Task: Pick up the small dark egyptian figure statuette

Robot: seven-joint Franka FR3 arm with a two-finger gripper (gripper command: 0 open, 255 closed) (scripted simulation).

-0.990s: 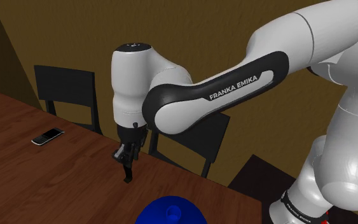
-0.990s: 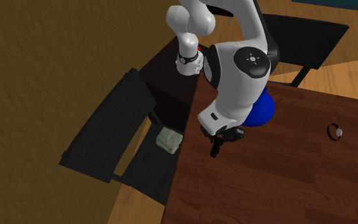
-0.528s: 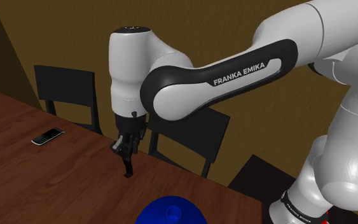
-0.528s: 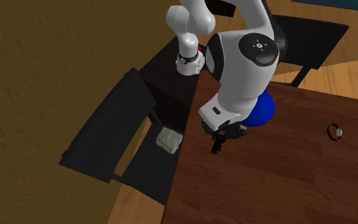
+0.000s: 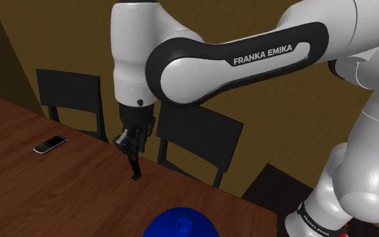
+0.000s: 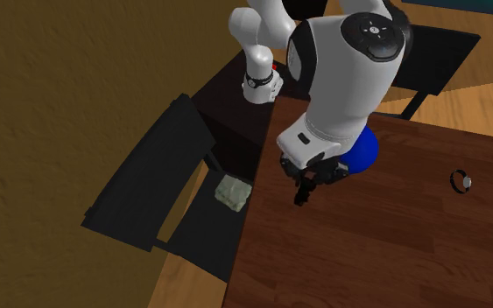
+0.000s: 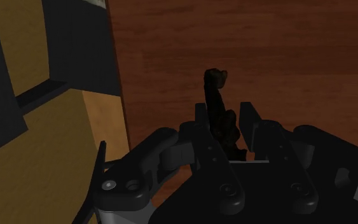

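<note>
Shoulder view: black gripper [image 5: 133, 147] points down, clamped on the dark statuette [image 5: 136, 168], which hangs upright below it over the table [image 5: 60, 195]. Second exterior view: statuette juts beneath the hand. Wrist view: its long axis runs straight out between the fingers [image 7: 201, 119].

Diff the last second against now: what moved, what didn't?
The arm rose and carried the tool upward with the small dark statuette clasped in it. The figure's foot now hangs higher over the wooden table. The grip looks unchanged, with nothing newly taken or released. The phone, the blue round object and the wristwatch stayed put.
</note>
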